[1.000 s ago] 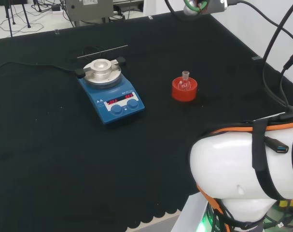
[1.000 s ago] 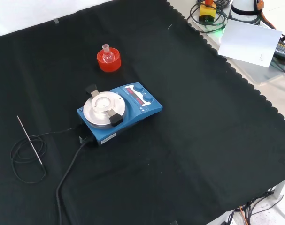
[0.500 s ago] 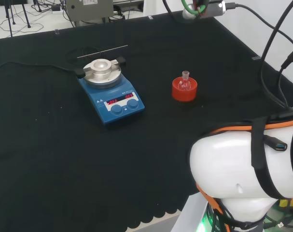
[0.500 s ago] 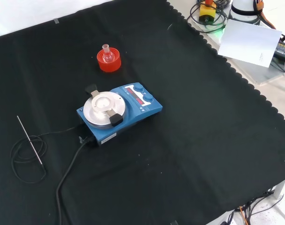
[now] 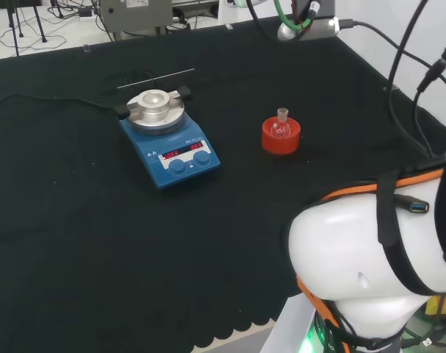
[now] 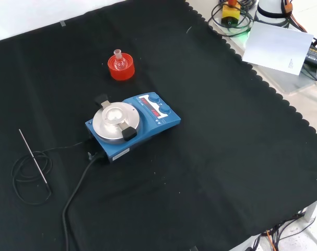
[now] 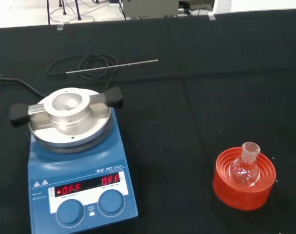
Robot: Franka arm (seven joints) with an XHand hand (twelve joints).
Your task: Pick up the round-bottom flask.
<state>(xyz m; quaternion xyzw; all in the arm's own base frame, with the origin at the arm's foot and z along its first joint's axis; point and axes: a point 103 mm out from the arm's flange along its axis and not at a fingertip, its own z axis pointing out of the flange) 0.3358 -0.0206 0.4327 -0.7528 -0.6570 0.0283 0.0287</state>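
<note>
I see the worktop (image 6: 226,136) draped in black cloth with a scalloped edge. On it rest a blue hotplate stirrer (image 6: 132,125) with its cable, a red ribbed stand (image 6: 121,68) carrying the round-bottom flask (image 6: 119,61) upright, and 1 thin metal probe (image 6: 33,157) on a coiled black lead.

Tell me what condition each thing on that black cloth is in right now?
Small clear glass round-bottom flask: upright, seated in its stand, looks empty.
Red ribbed ring stand: flat on the cloth, holding the flask.
Blue hotplate stirrer with round metal top: red display lit, nothing on its plate.
Thin metal probe rod: lying flat, cable coiled behind it.
</note>
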